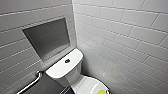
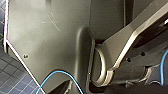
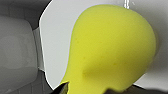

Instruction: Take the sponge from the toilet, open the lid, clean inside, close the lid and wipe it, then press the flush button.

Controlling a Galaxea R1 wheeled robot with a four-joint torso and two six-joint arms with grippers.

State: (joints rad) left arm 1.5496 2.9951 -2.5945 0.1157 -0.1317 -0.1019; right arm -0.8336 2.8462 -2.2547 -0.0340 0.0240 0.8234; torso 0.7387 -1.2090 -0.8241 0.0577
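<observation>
sponge (image 3: 110, 47): hard up against right pincer (image 3: 105, 92), over the white lid (image 3: 57, 37), lid down | contact with lid: cannot tell | right pincer grip: cannot tell whether spread or pinching the sponge | toilet (image 1: 75, 80): in tiled corner (image 1: 76, 37), tank (image 1: 56, 70) behind lid, round flush button (image 1: 67, 60) on tank top

Blue cable (image 2: 58, 71), probably floor tiles (image 2: 12, 73)

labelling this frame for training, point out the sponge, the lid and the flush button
the sponge (image 3: 112, 47), right wrist view, middle of its yellow-green face
the lid (image 3: 56, 35), right wrist view, bare white surface beside the sponge
the flush button (image 1: 67, 60), head view, centre of the dark round button
</observation>
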